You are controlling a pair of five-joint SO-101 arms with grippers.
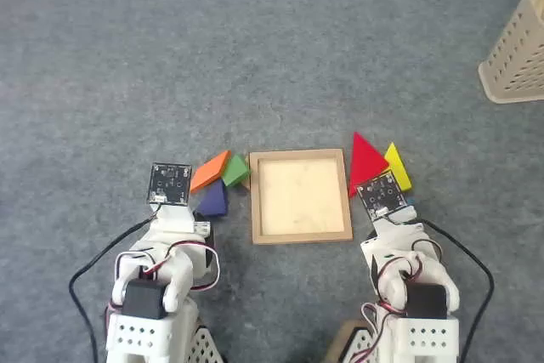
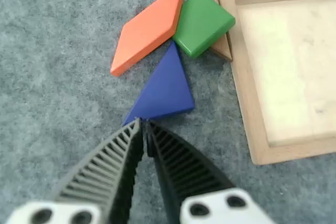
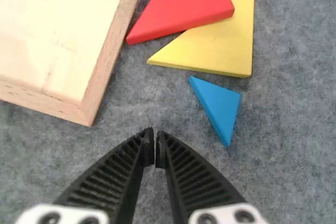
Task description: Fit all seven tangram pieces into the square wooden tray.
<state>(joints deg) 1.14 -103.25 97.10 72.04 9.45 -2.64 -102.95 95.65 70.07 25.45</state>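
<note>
Empty tray (image 1: 254, 201). Both closed, holding nothing: left pincer (image 2: 143, 129), right pincer (image 3: 155, 142). Next, probably: dark blue triangle (image 2: 164, 90) just ahead of left pincer; open wide, straddle its flat sides.

The high camera looks steeply down from well above, taking in the whole wooden tray (image 1: 302, 154) with both arms on its near side. Each wrist camera sits low and close, facing forward past the left gripper (image 2: 143, 124) or the right gripper (image 3: 155, 132) toward that side of the tray, sharing one rim with the high view.
</note>
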